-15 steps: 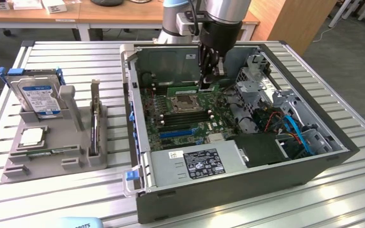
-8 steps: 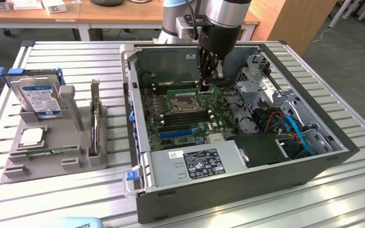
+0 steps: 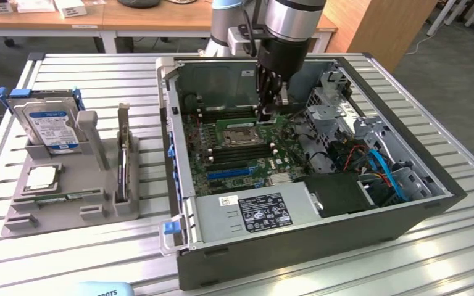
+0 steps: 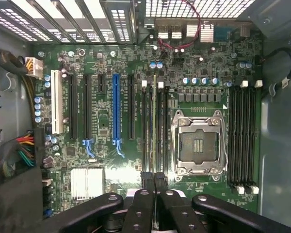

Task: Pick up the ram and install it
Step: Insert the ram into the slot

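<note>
While the arm reaches down into the open case (image 3: 434, 203), the gripper (image 3: 271, 111) is seen in the exterior view low over the board (image 3: 220, 163), near the socket (image 3: 239, 137) and among the dark slots. From that side the fingertips are hidden against the board, and how they stand cannot be judged there. Off the case, at the exterior view's left, a grey holder (image 3: 23, 219) is seen on the table (image 3: 97, 253), with a drive (image 3: 49, 126) propped upright in it and a card (image 3: 123, 161) standing on edge.

From the wrist view the grip is made plain: the two fingers (image 4: 146, 180) are drawn close together on the ram (image 4: 154, 124), which is seen edge-on as a thin strip. It is held in line with the slots (image 4: 146, 131), between two of them, just beside the empty socket. Whether its lower edge is touching a slot cannot be told
</note>
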Controlling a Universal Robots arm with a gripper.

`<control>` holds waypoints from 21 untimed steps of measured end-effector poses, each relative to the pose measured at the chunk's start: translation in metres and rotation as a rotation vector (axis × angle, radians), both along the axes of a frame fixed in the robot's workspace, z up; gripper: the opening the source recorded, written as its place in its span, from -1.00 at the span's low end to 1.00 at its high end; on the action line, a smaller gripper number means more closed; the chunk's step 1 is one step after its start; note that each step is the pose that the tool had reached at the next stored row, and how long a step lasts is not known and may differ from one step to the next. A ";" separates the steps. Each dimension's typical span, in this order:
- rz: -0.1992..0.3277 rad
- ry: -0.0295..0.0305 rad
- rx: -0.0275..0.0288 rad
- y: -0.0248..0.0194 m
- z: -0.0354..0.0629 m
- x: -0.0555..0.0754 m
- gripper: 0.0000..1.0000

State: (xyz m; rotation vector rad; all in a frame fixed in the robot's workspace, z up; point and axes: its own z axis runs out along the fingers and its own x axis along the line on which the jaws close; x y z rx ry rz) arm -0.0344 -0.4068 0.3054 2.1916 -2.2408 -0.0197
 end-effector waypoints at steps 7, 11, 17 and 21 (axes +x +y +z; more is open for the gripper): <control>0.000 0.0000 0.0000 0.0000 -0.0075 0.000 -0.76; 0.000 0.0000 0.0000 0.0000 -0.0115 0.000 -0.76; 0.000 0.0000 -0.0001 0.0000 -0.0167 0.000 -0.76; 0.000 0.0000 0.0000 0.0000 -0.0203 0.000 -0.76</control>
